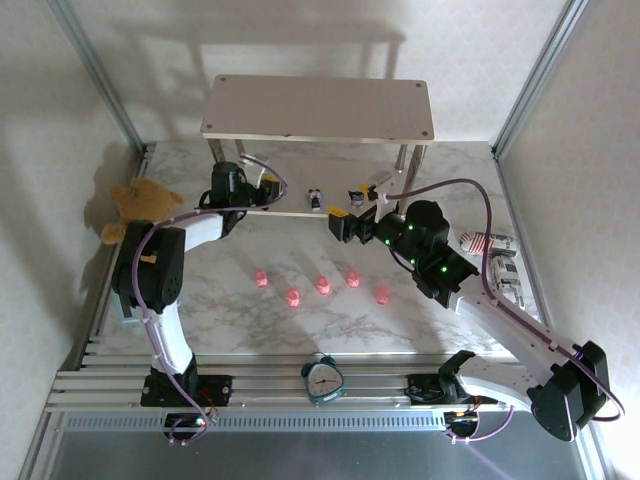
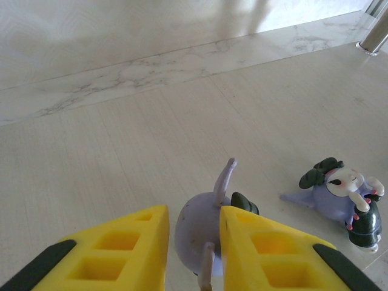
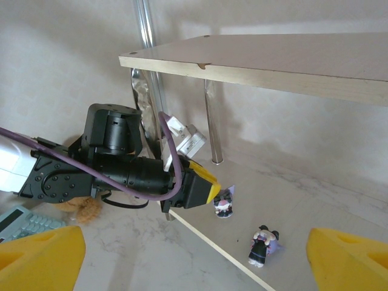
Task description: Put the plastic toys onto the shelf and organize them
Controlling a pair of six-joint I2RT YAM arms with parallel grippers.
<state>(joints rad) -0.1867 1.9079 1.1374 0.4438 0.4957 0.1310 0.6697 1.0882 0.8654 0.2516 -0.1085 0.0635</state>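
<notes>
The shelf (image 1: 318, 108) stands at the back, and its lower board (image 3: 315, 236) carries two dark purple-and-white toys. My left gripper (image 2: 194, 218) reaches over that board with its yellow fingers (image 2: 267, 254) either side of one purple toy (image 2: 197, 233). The right finger touches the toy and a narrow gap shows at the left finger. That toy (image 3: 225, 204) stands upright on the board. The second purple toy (image 3: 262, 245) stands a little to its right, ahead of my wide-open, empty right gripper (image 3: 194, 254). Several pink pig toys (image 1: 323, 285) lie in a loose row on the marble table.
A brown teddy bear (image 1: 140, 205) sits at the table's left edge. A teal alarm clock (image 1: 323, 378) stands at the near edge between the arm bases. A striped packet (image 1: 490, 243) lies at the right. Silver shelf legs (image 3: 212, 124) rise beside the lower board.
</notes>
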